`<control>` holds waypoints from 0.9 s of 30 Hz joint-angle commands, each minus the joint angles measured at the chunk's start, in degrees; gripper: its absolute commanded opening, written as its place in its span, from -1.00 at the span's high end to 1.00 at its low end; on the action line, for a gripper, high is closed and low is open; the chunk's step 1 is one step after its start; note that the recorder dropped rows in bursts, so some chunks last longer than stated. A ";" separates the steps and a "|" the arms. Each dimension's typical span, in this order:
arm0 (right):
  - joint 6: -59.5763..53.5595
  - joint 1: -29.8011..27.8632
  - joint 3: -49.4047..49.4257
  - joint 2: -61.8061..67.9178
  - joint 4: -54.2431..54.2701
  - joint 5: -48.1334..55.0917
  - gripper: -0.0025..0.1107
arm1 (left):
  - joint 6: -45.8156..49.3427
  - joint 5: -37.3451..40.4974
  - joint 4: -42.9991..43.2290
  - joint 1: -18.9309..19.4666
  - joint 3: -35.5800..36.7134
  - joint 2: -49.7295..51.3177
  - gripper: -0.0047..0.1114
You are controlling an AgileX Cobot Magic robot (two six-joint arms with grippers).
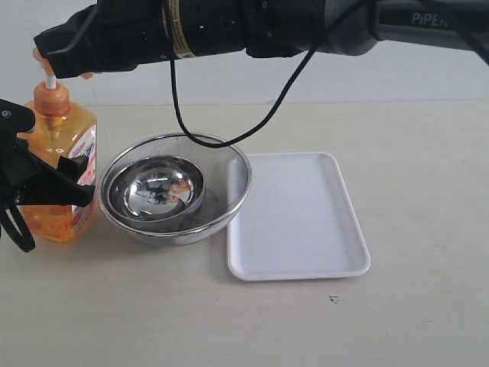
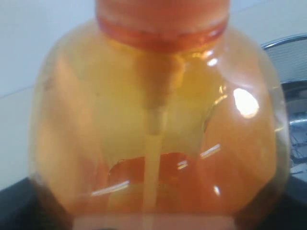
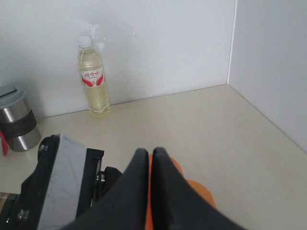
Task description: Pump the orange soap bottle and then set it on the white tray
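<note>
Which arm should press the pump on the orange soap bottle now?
Right. The right gripper, shut, rests on the pump head with the white stem exposed, ready to push down. The left gripper is busy clamping the orange soap bottle, steadying it.

The right end effector (image 3: 148, 153) ends in two slim, tapering matte-black fingers (image 3: 165, 191), and beside them shows the left end effector's flat grey plate (image 3: 64, 182) on a black bracket with small screw heads. Behind the right end effector the arm (image 1: 229, 27) is a bulky black housing ringed by a brass-coloured band (image 1: 176, 27) with dark markings, then a grey link (image 1: 428, 23) lettered "PiPER" in white, with a thin black cable (image 1: 174, 84) looping below. The left end effector (image 1: 65, 183) is also black and angular, with a black strap loop (image 1: 23, 238) at its rear.
</note>
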 commanded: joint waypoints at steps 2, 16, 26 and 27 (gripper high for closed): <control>-0.36 0.04 1.98 2.97 -7.44 0.51 0.96 | -0.43 -0.81 0.00 -0.36 -0.41 -0.15 0.84; -3.54 0.04 1.75 -1.54 -7.44 3.36 0.96 | -0.43 -0.81 0.00 -0.36 -0.41 -0.15 0.84; -5.67 0.04 1.75 -9.09 -7.44 4.80 0.96 | -0.43 -0.81 0.00 -0.36 -0.41 -0.15 0.84; -5.67 0.04 1.75 -9.66 -7.44 5.41 0.96 | -0.43 -0.81 0.00 -0.36 -0.41 -0.15 0.84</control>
